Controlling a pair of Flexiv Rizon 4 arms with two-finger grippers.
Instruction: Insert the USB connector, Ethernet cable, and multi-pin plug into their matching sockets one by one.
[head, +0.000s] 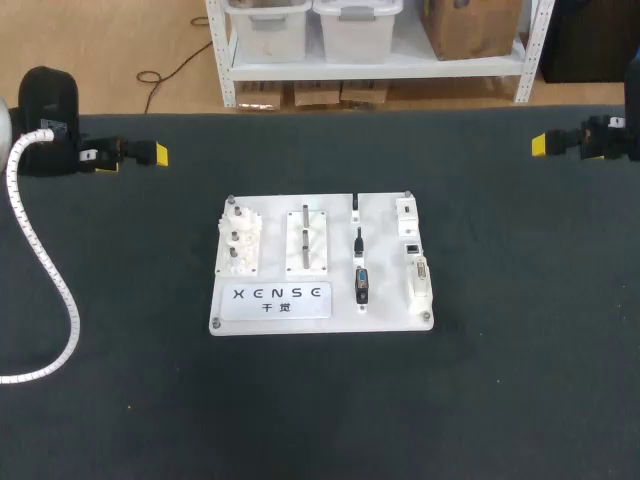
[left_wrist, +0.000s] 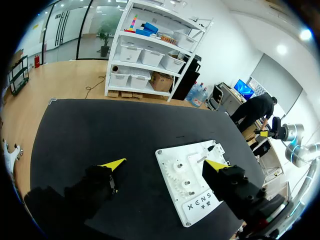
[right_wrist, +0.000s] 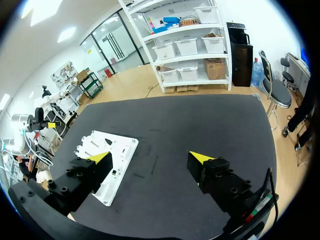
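Left gripper (left_wrist: 166, 163), right gripper (right_wrist: 150, 156) are hanging open, empty, clear of board (head: 385, 305) | plugs (head: 361, 285) are lying beside sockets (head: 419, 276), awaiting pickup.

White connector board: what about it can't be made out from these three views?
- Head view: the plugs and sockets on the white board are too small to tell type or whether anything is seated.
- Left wrist view: the left gripper has one finger covering the board's connector side.
- Right wrist view: the right gripper has one finger covering part of the board; its parts are too small.
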